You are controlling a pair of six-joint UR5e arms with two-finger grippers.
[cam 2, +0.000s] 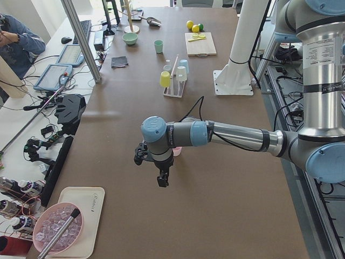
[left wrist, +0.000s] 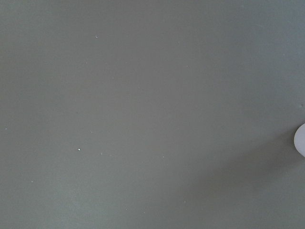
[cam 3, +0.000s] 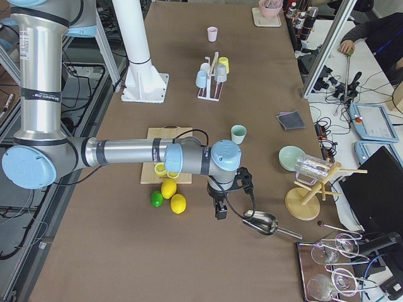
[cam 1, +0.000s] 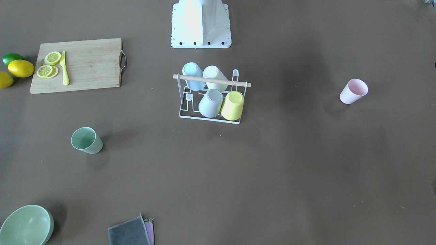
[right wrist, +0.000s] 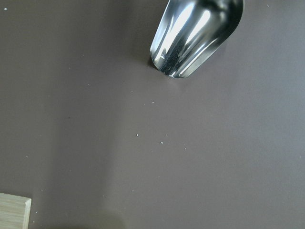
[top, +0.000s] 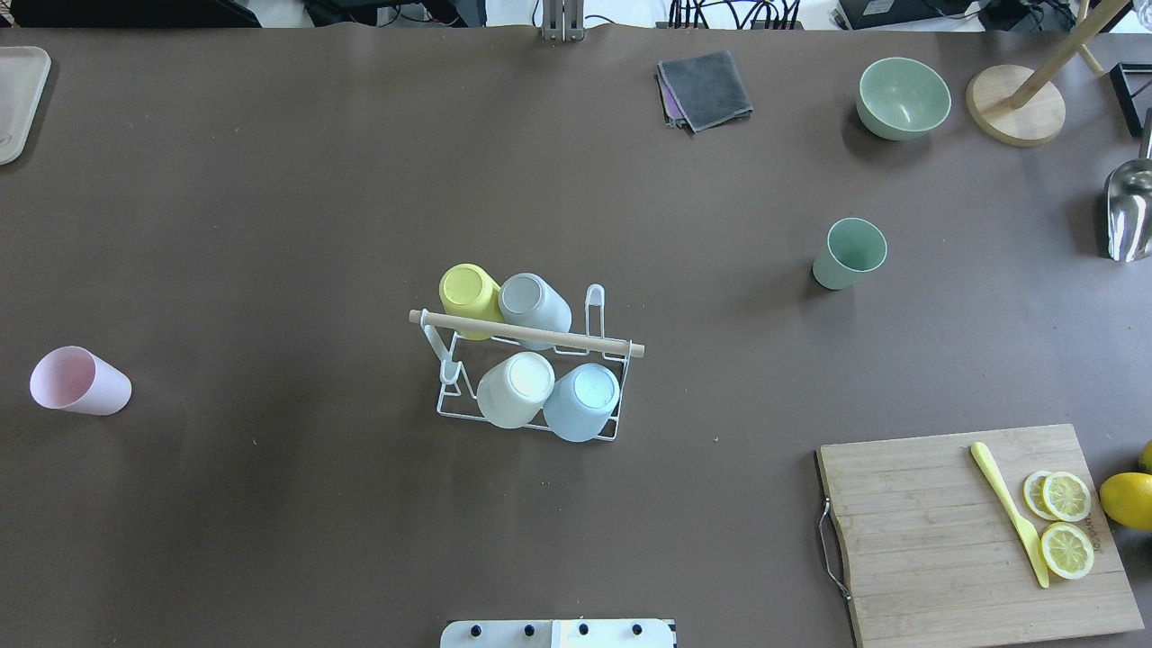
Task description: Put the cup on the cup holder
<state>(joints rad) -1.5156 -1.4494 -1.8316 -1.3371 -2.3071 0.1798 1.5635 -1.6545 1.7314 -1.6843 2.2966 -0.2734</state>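
The white wire cup holder [top: 526, 333] with a wooden dowel handle stands mid-table and also shows in the front view [cam 1: 211, 81]. It carries a yellow, a grey, a cream and a blue cup, all upside down. A pink cup [top: 79, 382] stands upright far to the left. A green cup [top: 849, 253] stands upright to the right. My left gripper [cam 2: 163, 182] hangs near the pink cup, above the table. My right gripper [cam 3: 220, 212] hangs near the lemons and the scoop. I cannot tell whether either is open or shut.
A cutting board [top: 936, 540] holds lemon slices and a yellow knife, with lemons [cam 1: 21, 68] beside it. A green bowl [top: 903, 97], a grey cloth [top: 705, 87], a metal scoop [right wrist: 198, 33], a wooden stand [top: 1015, 117] and a tray [top: 18, 99] sit near the table edges.
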